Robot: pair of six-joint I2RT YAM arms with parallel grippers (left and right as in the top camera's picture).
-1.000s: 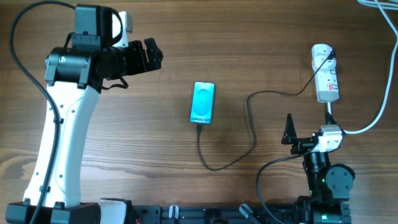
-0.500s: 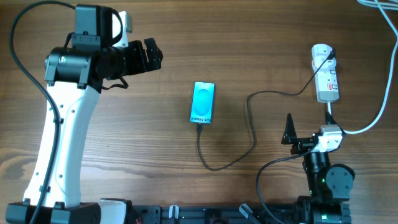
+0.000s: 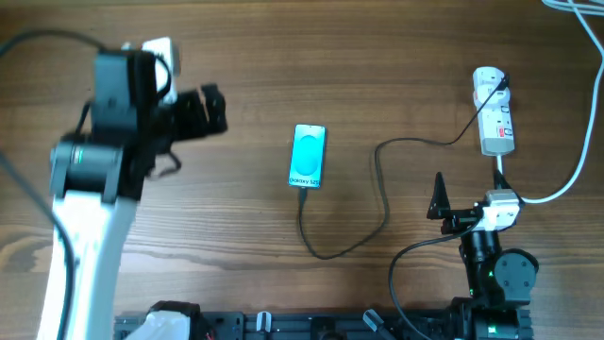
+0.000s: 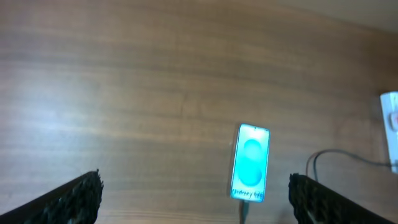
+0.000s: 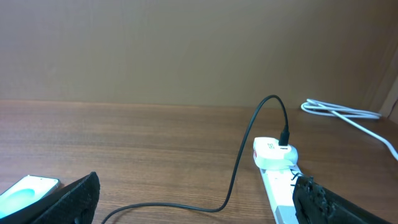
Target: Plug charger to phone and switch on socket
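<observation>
Wide wooden counter (image 3: 283, 57) in play, and the left arm (image 3: 85, 198) towers over its left side, blurred, its tool (image 3: 214, 110) hanging above bare wood well left of the phone, fingers spread apart and empty in the wrist view. Right arm (image 3: 491, 269) sits folded at the near right edge, tool (image 3: 441, 203) also parted, holding nothing, just short of the socket. There's the socket (image 3: 494, 113), lying at the far right, thick white lead (image 3: 576, 170) curling off its near end; whether its switch is on, can't tell. Phone (image 3: 308, 156) lies flat mid-counter, screen glowing cyan. The charger (image 5: 239, 167) runs from a white plug in the socket's far end, loops down between phone and right arm, and its tip meets the phone's lower edge
</observation>
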